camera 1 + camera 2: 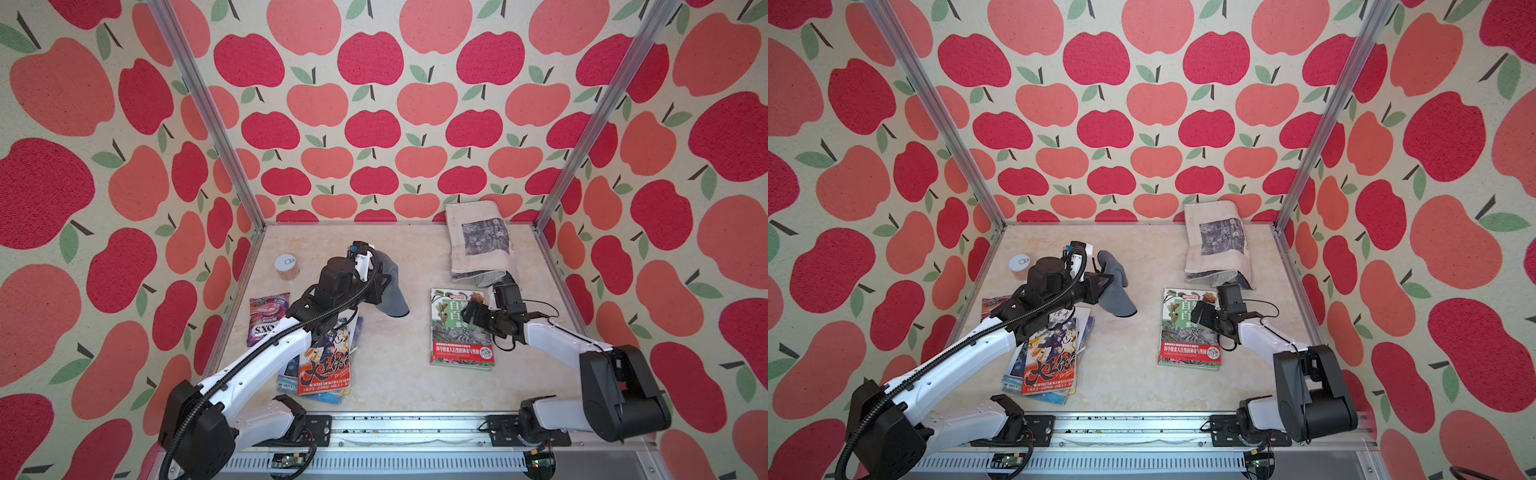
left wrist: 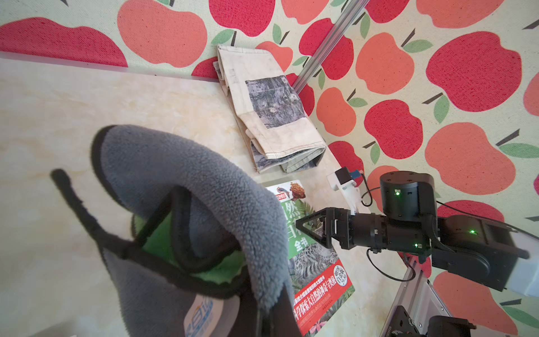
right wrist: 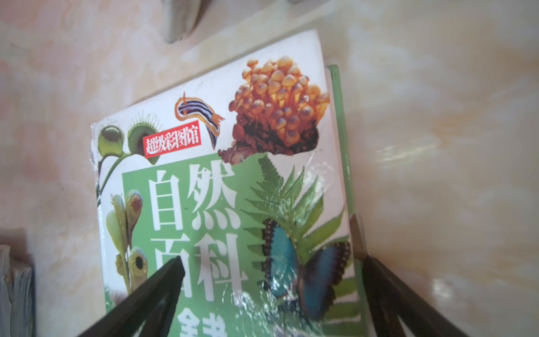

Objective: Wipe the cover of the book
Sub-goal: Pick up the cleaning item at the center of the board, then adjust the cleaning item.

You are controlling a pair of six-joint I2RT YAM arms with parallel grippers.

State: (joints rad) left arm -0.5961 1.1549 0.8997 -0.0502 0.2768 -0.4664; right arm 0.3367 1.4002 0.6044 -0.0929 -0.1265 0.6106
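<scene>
Left jaws clamped on grey cloth (image 1: 1119, 301), held above bench (image 1: 395, 374), well apart from book (image 1: 457, 345). Book lies flat, right side of bench. Right jaws apart, low over its upper half. Likely risks: book slides if unpinned; dangling cloth snags right arm.

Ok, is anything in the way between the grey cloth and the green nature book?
No object lies on the table between the cloth in the shut left gripper and the book. But the open right gripper sits over part of it and would likely block wiping there.
</scene>
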